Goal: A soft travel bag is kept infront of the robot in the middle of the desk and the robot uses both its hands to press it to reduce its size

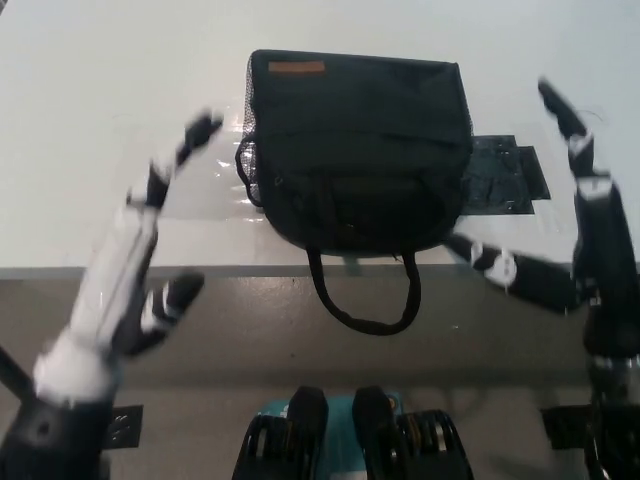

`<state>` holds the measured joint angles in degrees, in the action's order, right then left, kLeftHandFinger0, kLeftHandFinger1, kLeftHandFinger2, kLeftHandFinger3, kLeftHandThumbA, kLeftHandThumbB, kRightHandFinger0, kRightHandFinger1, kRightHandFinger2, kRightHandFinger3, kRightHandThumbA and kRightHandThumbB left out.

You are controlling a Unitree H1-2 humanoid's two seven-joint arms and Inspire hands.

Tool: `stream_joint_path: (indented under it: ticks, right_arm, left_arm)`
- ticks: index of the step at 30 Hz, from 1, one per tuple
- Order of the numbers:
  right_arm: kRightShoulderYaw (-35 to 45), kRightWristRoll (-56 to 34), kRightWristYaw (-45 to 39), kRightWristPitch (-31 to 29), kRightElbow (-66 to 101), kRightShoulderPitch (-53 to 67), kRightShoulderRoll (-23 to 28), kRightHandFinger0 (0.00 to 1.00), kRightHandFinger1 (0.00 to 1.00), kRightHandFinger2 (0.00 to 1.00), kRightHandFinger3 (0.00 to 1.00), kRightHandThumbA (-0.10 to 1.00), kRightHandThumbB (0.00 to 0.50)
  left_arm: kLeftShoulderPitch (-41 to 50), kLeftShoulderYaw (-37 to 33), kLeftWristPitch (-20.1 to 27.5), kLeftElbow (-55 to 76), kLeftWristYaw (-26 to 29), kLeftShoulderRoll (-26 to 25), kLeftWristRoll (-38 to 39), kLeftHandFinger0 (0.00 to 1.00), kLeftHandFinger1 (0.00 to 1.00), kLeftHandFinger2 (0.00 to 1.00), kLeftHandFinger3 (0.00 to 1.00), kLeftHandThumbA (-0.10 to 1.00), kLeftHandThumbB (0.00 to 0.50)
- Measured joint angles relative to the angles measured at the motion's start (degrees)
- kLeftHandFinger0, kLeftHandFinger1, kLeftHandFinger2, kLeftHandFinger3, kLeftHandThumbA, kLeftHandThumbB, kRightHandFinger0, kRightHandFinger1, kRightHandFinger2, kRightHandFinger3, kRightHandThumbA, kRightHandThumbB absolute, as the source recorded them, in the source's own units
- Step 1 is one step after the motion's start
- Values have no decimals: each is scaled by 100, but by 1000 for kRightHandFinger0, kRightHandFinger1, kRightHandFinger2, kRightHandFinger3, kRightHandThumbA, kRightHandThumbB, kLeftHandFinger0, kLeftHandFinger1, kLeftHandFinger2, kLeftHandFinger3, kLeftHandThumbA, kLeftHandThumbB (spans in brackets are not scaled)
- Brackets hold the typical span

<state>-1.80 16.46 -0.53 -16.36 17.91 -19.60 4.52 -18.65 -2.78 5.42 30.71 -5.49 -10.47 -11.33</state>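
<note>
A black soft travel bag [358,155] lies in the middle of the white desk [100,90], its strap handle [362,300] hanging over the front edge. My white left hand [140,240] is raised over the desk to the left of the bag, blurred, fingers spread, holding nothing. My black right hand [570,210] is up on the bag's right side, fingers apart, thumb pointing toward the bag. Neither hand touches the bag.
A black flat mat [505,175] sticks out from under the bag on the right. A clear taped patch [200,180] lies on the desk left of the bag. The floor shows below the desk's front edge.
</note>
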Motion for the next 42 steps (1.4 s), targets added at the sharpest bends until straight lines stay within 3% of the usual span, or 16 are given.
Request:
stream_joint_path:
  ticks: [1,2,4,8,12,15,22,23,25,28,31,32,33,34,37,42]
  right_arm:
    - [-5,-7,-9,98,17,-143,-38,1000,1000,1000,1000,1000,359]
    - [-6,-15,-12,138,17,-199,-54,1000,1000,1000,1000,1000,360]
    - [-7,-243,-40,373,13,-483,-167,1000,1000,1000,1000,1000,362]
    - [39,-611,-38,697,-39,-843,-440,1000,1000,1000,1000,1000,339]
    - [214,-1091,-37,1129,-438,-1520,-752,1000,1000,1000,1000,1000,314]
    - [363,-1332,-33,1340,-952,-2143,-818,1000,1000,1000,1000,1000,303]
    - [323,-1231,46,1469,-2405,-3189,-647,1000,1000,1000,1000,1000,315]
    - [248,-1142,62,1467,-2684,-3310,-541,1000,1000,1000,1000,1000,346]
    - [82,-914,93,1477,-3243,-3548,-291,1000,1000,1000,1000,1000,337]
    - [-176,-591,161,1480,-3957,-3837,73,1000,1000,1000,1000,1000,237]
    - [-442,-293,260,1477,-4567,-4040,333,1000,1000,1000,1000,1000,268]
    - [-510,-220,287,1479,-4709,-4074,379,1000,1000,1000,1000,1000,270]
    - [-608,-131,324,1479,-4897,-4111,435,1000,1000,1000,1000,1000,265]
    - [-716,-32,355,1484,-5099,-4148,478,1000,1000,1000,1000,1000,243]
    - [-1036,223,411,1516,-5564,-4198,560,1000,1000,1000,1000,1000,238]
    - [-1454,582,502,1547,-6168,-4246,655,1000,1000,1000,1000,1000,284]
  left_arm:
    - [-239,2,-95,-9,-14,5,44,1000,1000,1000,1000,1000,408]
    - [-315,3,-148,-15,-23,9,72,1000,1000,1000,1000,1000,369]
    - [-839,35,-437,-120,-37,113,286,1000,1000,1000,1000,1000,378]
    - [-1329,123,-832,-263,-33,410,592,1000,1000,1000,1000,1000,347]
    - [-2038,317,-1264,-943,-27,704,864,1000,1000,1000,1000,1000,353]
    - [-2650,435,-1451,-1626,-4,819,994,1000,1000,1000,1000,1000,326]
    - [-3602,233,-1619,-3093,117,742,682,1000,1000,1000,1000,1000,378]
    - [-3696,146,-1617,-3335,138,657,558,1000,1000,1000,1000,1000,341]
    - [-3907,-76,-1604,-3892,148,388,327,1000,1000,1000,1000,1000,305]
    - [-4127,-411,-1597,-4526,178,3,-29,1000,1000,1000,1000,1000,71]
    - [-4254,-827,-1600,-4950,187,-287,-384,1000,1000,1000,1000,1000,2]
    - [-4270,-922,-1602,-5032,189,-331,-471,1000,1000,1000,1000,1000,0]
    - [-4307,-1091,-1606,-5204,190,-392,-608,1000,1000,1000,1000,1000,43]
    - [-4344,-1266,-1612,-5363,192,-444,-722,1000,1000,1000,1000,1000,54]
    - [-4410,-1752,-1630,-5788,191,-518,-1086,1000,1000,1000,1000,1000,62]
    - [-4511,-2490,-1641,-6400,188,-539,-1645,1000,1000,1000,1000,1000,98]
